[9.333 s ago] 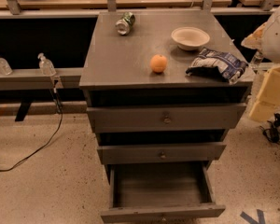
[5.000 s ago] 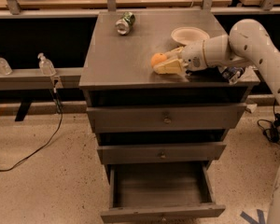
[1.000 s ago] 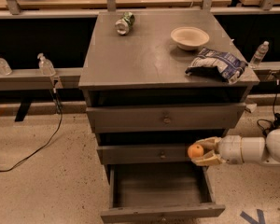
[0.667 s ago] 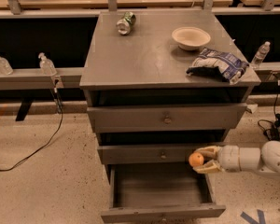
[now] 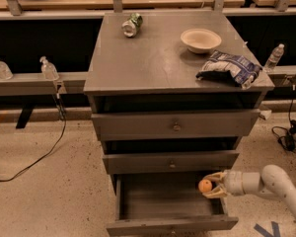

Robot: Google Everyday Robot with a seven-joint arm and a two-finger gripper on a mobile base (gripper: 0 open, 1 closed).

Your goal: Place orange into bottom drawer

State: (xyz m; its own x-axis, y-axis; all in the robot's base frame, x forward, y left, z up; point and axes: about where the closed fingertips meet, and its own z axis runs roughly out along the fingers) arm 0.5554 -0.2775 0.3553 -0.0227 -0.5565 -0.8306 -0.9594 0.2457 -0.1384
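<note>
And the orange [image 5: 204, 185] is down! A second ago it hung level with the front of the grey cabinet's [image 5: 158, 63] middle drawer, out at the cabinet's right side. Now it has dropped below that front and sits within the opening of the bottom drawer [image 5: 158, 204], the cabinet's lowest, which is pulled well out toward the camera. The gripper [image 5: 210, 185] reaches in from the cabinet's right with the arm trailing off toward the frame edge, and its two fingers are closed around the fruit, one above and one below. It has not let go.

So the carry looks all but done. The orange is on the right side of the tray, close to its right wall and under the middle drawer's front. I can't tell whether it touches the drawer floor or hangs just over it. My read is that the release comes next: the fingers part and the fruit settles on the tray. It's round and smooth, so it may roll a little, but the drawer's walls should keep it in.

Up on the cabinet top, nothing has stirred. The crushed can [image 5: 130, 24] lies toward the back left, the white bowl [image 5: 201, 39] toward the back right and the crumpled snack bag [image 5: 229, 69] at the front right corner. The cabinet's two upper drawers stay partly pulled out.
</note>
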